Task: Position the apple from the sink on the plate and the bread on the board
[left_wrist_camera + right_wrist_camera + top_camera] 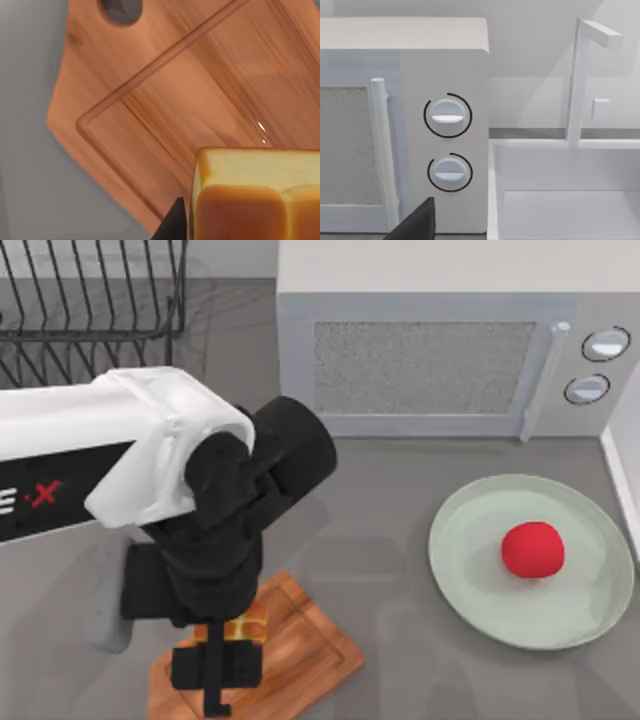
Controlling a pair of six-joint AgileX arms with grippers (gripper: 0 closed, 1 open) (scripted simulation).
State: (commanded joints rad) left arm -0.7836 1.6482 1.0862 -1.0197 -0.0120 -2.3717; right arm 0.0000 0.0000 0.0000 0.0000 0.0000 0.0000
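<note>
Left arm: it reaches in from the left side of the table and hangs over the near left part of it, its left gripper (222, 660) pointing down over the board (310, 650).

Left gripper's grip: narrow, closed on the bread (248, 625); in the left wrist view one dark finger (172, 225) sits right against the loaf's pale side.

Bread: a golden loaf (255, 195) held between the fingers, directly above the board's grooved field (165, 115). Whether its underside already touches the wood I cannot tell.

Board: reddish-brown wood, lying at a slant to the table edge, its hanging hole (121, 9) at the end away from the bread.

Key relation: the board lies straight below the held bread, so to my eye the coming move is only downward and then a release; no sideways travel looks needed. The loaf sits toward one side of the groove, still inside it.

Apple (532, 549): resting on the plate (470, 570), a little right of its middle, well apart from the board. That half of the job looks done.

Right arm: parked; the right gripper (417, 222) shows as a dark tip in its wrist view, facing the microwave (445, 75) and the sink (560, 200). I cannot tell how its fingers stand.

Risk: letting go too high could tip the loaf.
</note>
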